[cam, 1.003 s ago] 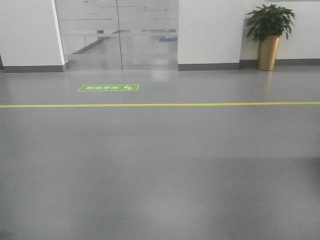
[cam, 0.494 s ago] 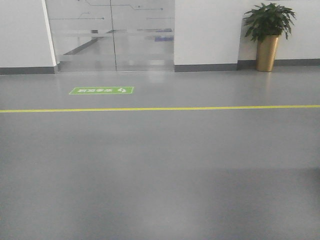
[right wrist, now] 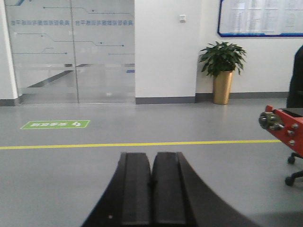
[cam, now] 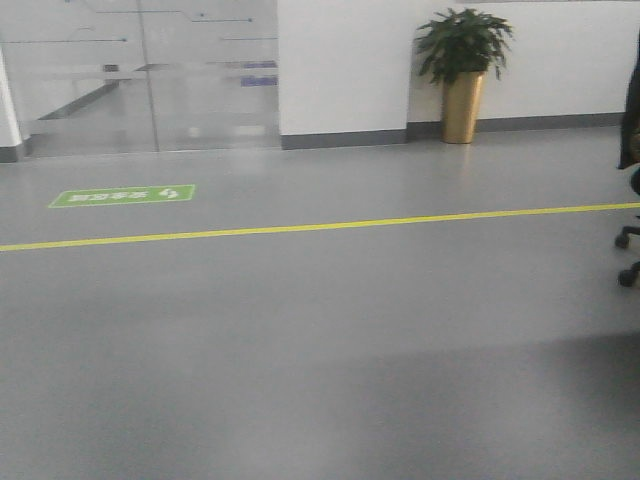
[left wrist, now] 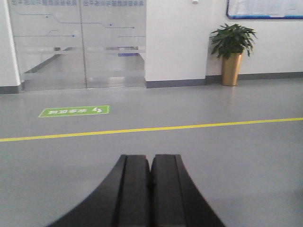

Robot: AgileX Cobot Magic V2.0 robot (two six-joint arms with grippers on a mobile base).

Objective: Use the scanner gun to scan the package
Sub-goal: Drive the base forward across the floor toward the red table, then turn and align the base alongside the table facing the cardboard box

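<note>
The package and the scanner gun are out of view in every camera. My left gripper (left wrist: 151,157) is shut, its two black fingers pressed together with nothing between them, pointing out over grey floor. My right gripper (right wrist: 152,154) is shut too, empty, held level above the same floor. Neither gripper shows in the front-facing view.
A yellow floor line (cam: 320,226) crosses the grey floor, with a green floor sticker (cam: 122,196) beyond it. A potted plant (cam: 462,75) stands by the white wall, glass doors (cam: 150,80) to its left. A chair's castors (cam: 629,255) and a red machine part (right wrist: 284,127) sit at the right.
The front-facing view has swung to the right: the plant, sticker and doors slid left in the frame, and chair castors came into view at the right edge.
</note>
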